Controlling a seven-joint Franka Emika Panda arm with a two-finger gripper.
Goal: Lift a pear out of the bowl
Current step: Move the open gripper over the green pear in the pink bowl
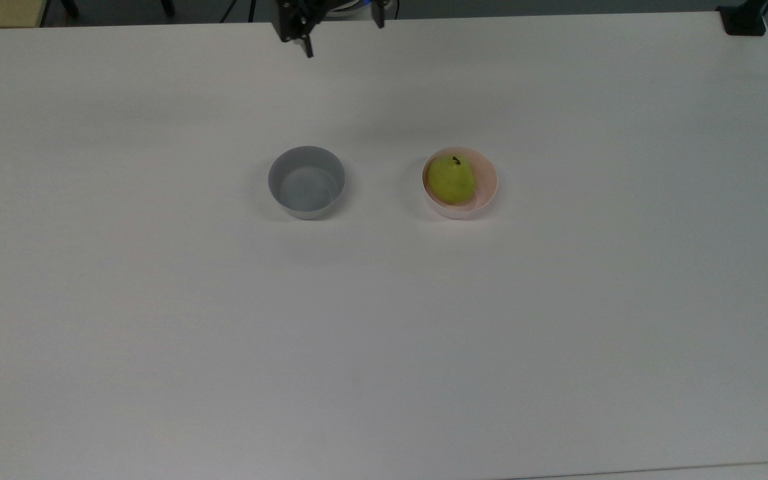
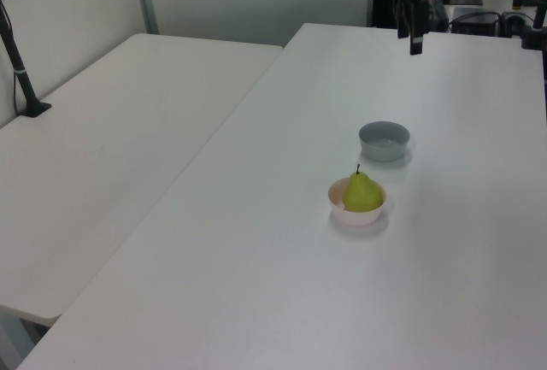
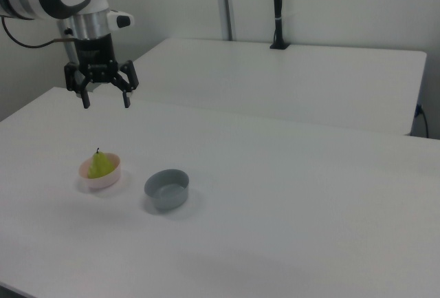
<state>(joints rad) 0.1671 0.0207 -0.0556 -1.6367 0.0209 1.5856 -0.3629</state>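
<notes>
above table (image 3: 289, 195), pincer (image 3: 106, 101) hangs spread, pointing down.

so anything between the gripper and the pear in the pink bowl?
Nothing visible. The gripper hangs open above the table, up and away from the pear, with only air between. The pear sits stem-up in the pink bowl, uncovered. The grey bowl stands apart on the right view's right, off the path.

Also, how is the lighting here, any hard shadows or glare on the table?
Top view: even, soft light, faint shadows beside the grey bowl and pink bowl. Right view: the open gripper hangs above the table, no glare.
</notes>
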